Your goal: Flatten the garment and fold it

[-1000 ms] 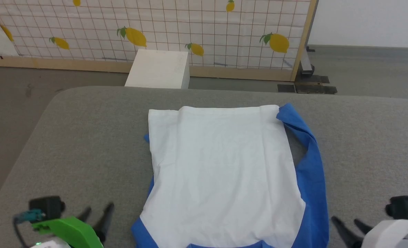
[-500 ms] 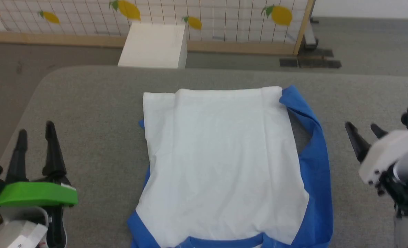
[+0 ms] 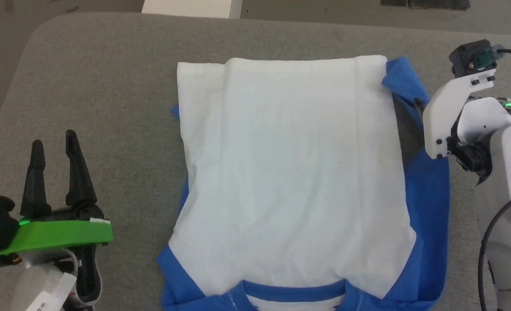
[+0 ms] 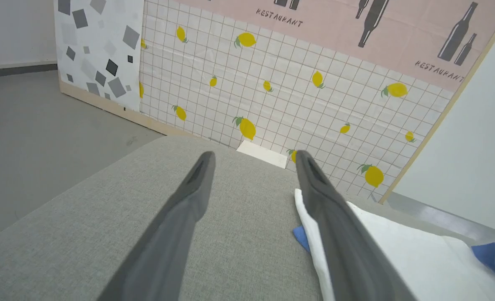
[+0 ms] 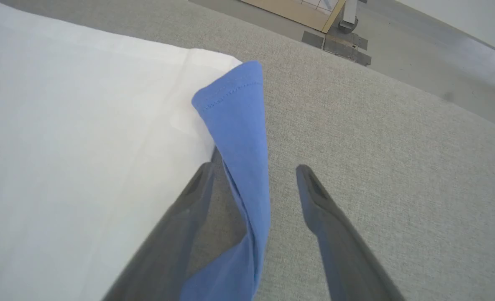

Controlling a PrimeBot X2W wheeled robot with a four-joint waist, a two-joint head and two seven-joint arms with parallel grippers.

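The left claw (image 3: 53, 140) is hanging with its fingers spread over bare grey cloth near the table's (image 3: 108, 65) left edge, apart from the garment (image 3: 290, 172). The garment is lying flat in the middle of the table, white body up, its neckband (image 3: 294, 293) toward the near edge. Toward the table's right edge, the right claw (image 5: 254, 167) is standing spread, with the raised blue sleeve (image 5: 239, 108) running below its fingers, unpinched.

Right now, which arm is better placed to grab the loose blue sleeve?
Right. The right gripper, open, hangs over the sleeve, with the fabric below its fingers. The left gripper, open too, is off the opposite side of the shirt, apart from it.
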